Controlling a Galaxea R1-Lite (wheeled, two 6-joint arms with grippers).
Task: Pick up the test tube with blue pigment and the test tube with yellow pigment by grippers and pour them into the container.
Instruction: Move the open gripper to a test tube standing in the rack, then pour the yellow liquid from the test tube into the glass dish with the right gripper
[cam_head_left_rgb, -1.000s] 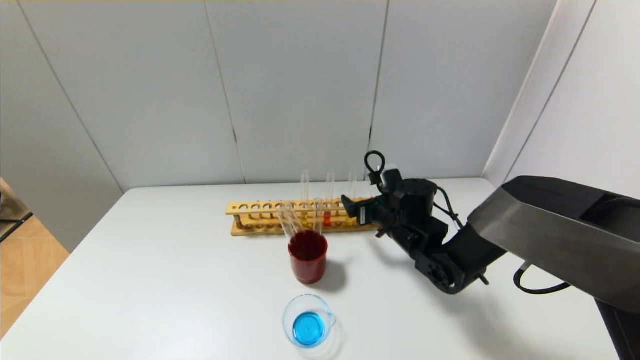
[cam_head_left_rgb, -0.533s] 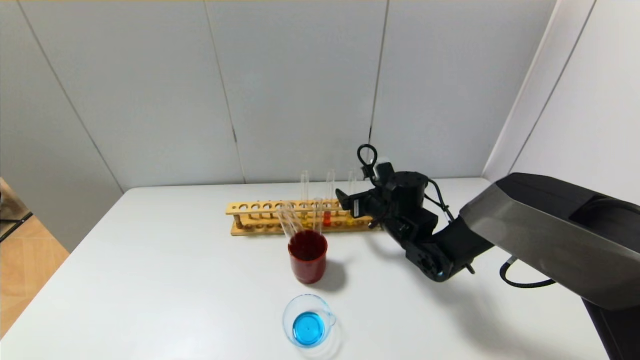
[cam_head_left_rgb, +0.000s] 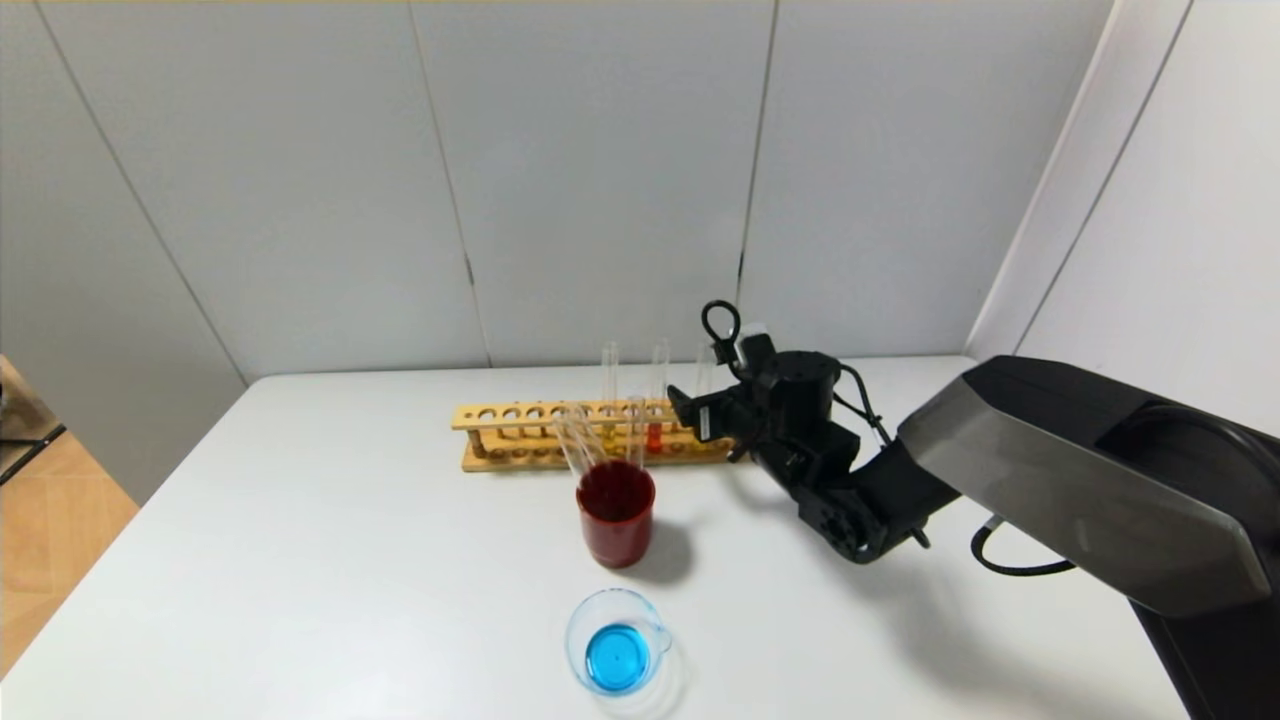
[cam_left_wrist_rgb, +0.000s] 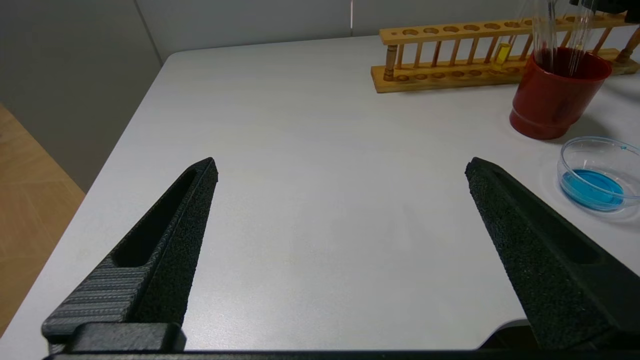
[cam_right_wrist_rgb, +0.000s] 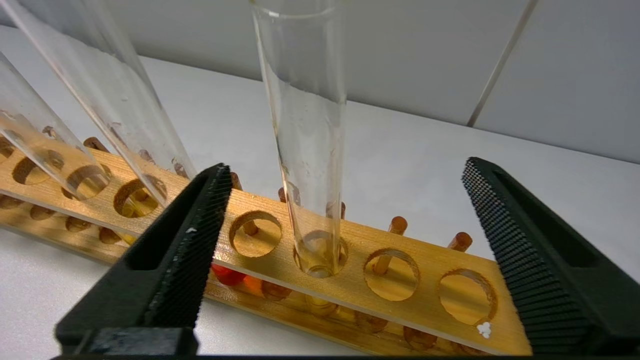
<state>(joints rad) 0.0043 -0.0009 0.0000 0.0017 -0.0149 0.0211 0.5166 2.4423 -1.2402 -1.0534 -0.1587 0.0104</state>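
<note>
Grey wall panels close off the scene behind a white table (cam_head_left_rgb: 300, 560) that fills the lower half of the head view. Entering from the right edge, the right arm reaches to the frame's centre, where the right gripper (cam_head_left_rgb: 690, 405) sits at the right end of the wooden rack (cam_head_left_rgb: 520, 435) and hides that end. In the right wrist view this gripper (cam_right_wrist_rgb: 345, 190) has its jaws spread wide on either side of a clear upright tube (cam_right_wrist_rgb: 305, 125) that stands in a rack hole; neither finger touches the glass. A yellowish trace shows at the tube's foot below the rack's top board, so it is probably the test tube with yellow pigment, though its tip is partly masked by the wood.

Left of it stands the tube with red-orange liquid (cam_head_left_rgb: 655, 415), and another tube with a yellow tip (cam_left_wrist_rgb: 501, 54) shows in the left wrist view. A dark red cup (cam_head_left_rgb: 616, 525) stands in front of the rack, just below centre, with clear tubes (cam_head_left_rgb: 578, 440) leaning in it; their contents cannot be made out.

Nearest the lower edge, the container (cam_head_left_rgb: 617, 640) holds blue liquid.

The left gripper (cam_left_wrist_rgb: 340, 170) hovers wide open and empty over bare table; the head view does not show it.
</note>
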